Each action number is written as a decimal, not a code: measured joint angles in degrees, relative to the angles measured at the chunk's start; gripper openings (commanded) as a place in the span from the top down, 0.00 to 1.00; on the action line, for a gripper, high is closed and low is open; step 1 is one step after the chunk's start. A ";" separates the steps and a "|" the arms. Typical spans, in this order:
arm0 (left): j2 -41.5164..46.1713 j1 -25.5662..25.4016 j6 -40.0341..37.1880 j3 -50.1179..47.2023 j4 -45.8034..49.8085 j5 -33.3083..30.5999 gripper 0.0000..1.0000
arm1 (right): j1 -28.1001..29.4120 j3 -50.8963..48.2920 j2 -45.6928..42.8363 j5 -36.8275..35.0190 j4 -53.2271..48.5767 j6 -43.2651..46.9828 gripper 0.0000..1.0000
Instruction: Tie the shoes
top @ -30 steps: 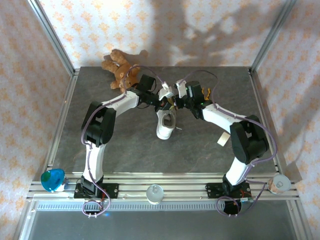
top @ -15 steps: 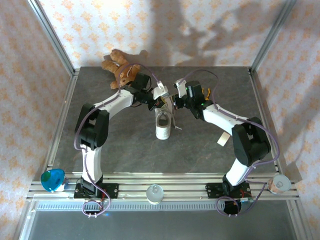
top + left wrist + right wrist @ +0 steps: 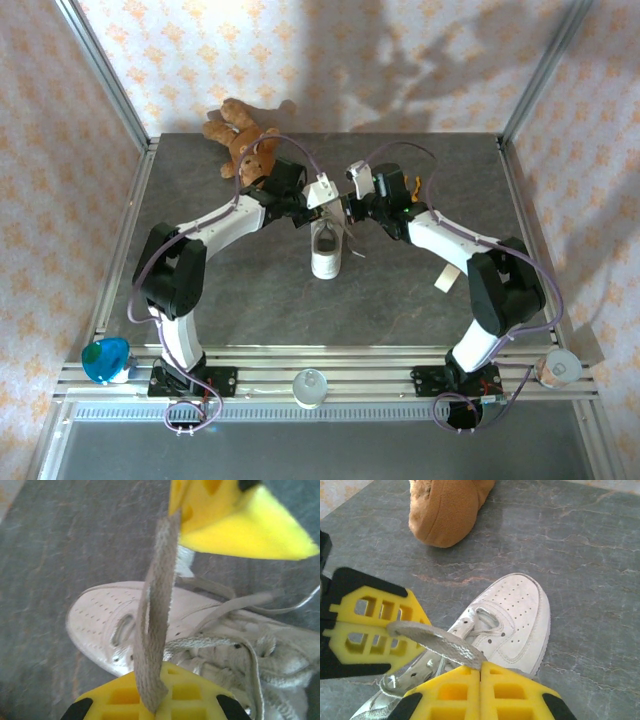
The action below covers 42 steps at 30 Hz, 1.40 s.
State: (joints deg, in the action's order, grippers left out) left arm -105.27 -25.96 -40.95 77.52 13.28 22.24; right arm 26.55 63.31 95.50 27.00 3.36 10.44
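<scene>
With the left gripper [image 3: 151, 706] and right gripper [image 3: 480, 672] each clamped shut on one lace [image 3: 157, 605], I stretch it taut above the white sneaker [image 3: 326, 255] lying mid-table [image 3: 230, 290], presumably to form a loop.

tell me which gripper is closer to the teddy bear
Left. The left gripper hangs over the sneaker on the side facing the teddy bear; the right gripper faces it from the sneaker's other side, farther from the bear. Both are shut on the lace.
</scene>
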 measured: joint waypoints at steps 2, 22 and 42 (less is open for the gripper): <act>1.38 -0.59 -0.66 -0.85 -0.31 -3.67 1.00 | 0.44 0.00 0.00 0.48 -0.37 0.02 1.00; 10.05 -5.18 -7.50 -1.73 15.85 -27.52 1.00 | 4.37 5.25 4.48 6.43 -3.26 0.04 1.00; 9.42 -9.20 -10.99 9.35 40.35 -35.21 1.00 | 4.50 5.27 5.40 7.96 -3.98 0.04 1.00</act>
State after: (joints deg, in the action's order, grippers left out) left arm -95.85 -35.16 -51.94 86.87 53.63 -12.97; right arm 31.05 68.58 100.90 34.96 -0.62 10.48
